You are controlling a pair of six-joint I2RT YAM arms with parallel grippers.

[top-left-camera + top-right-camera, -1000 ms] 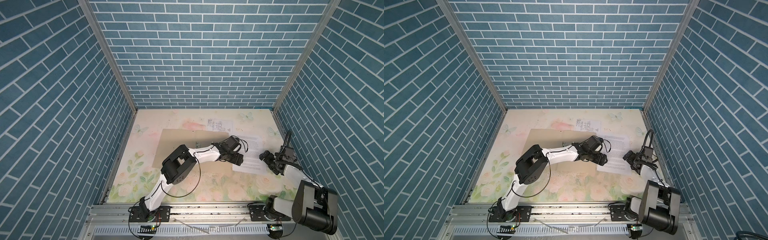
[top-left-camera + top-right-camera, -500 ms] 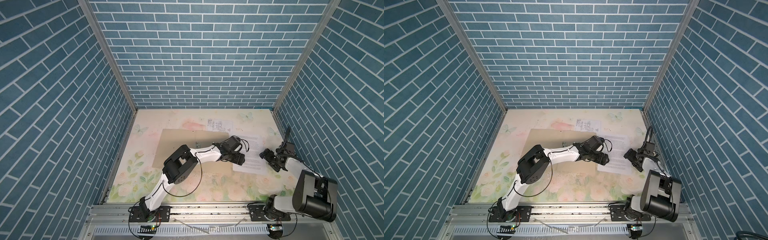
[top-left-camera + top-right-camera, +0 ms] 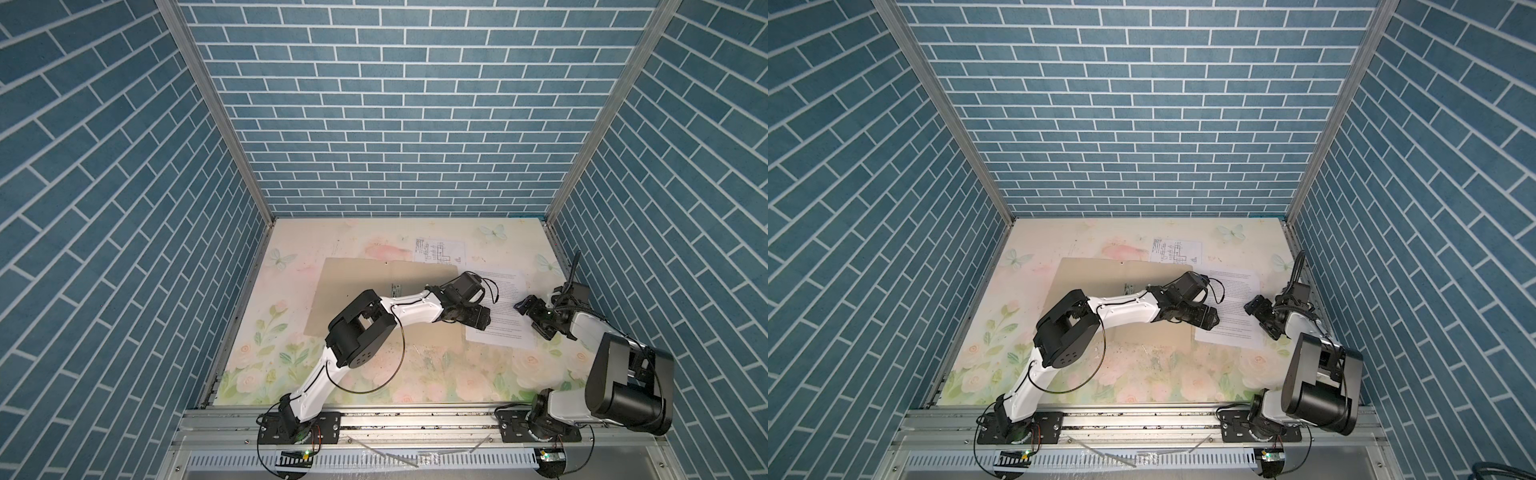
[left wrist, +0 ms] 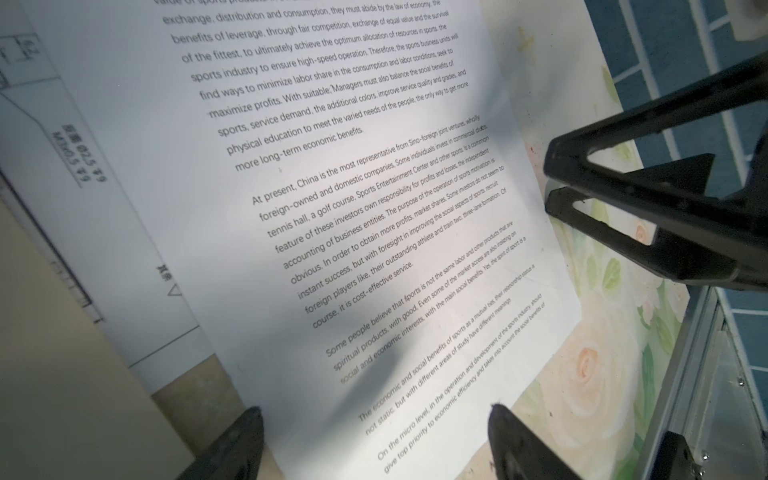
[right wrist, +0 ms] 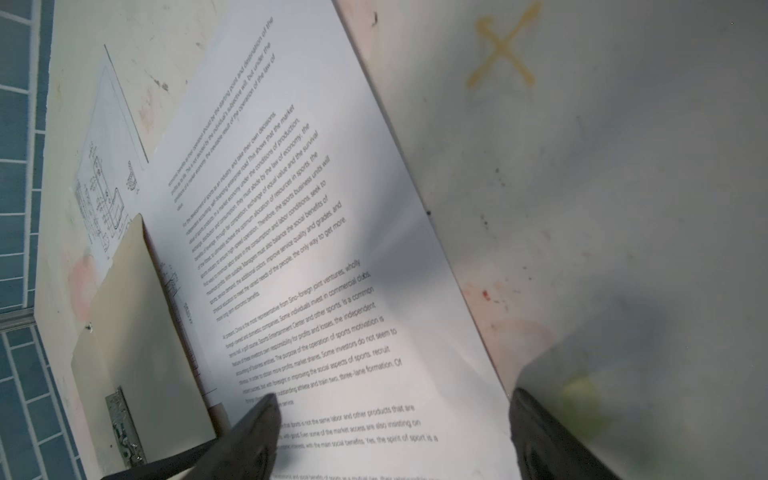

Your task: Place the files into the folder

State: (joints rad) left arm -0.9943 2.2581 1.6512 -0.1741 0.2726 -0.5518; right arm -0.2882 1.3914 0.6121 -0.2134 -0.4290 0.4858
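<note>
**SHEET HANDLING: CONDITION BEFORE PICK-UP**

**Location.** The folder (image 3: 357, 282) lies flat near the middle of the worktop (image 3: 374, 386). The text sheet (image 3: 505, 295) lies flat just beside the folder's right edge, near the right edge of the worktop. The drawing sheet (image 3: 440, 251) projects from the folder's far right corner. Whether it sits inside the folder or beneath it cannot be determined.

**Tools.** The left gripper (image 4: 374, 413) hangs low over the folder-side edge of the text sheet, jaws spread wide and empty. The right gripper (image 5: 393, 398) straddles the opposite edge of the same sheet, jaws likewise spread, gripping nothing.

**Handling.** The sheet is judged light, thin and limp. It lies flush with the worktop and offers no raised edge, so a pinch from above would probably slip or crease it. The best hold is likely at an edge or corner, once that part is lifted or slid clear of the surface. The folder appears to be stiffer card, and its cover probably needs raising first.
</note>
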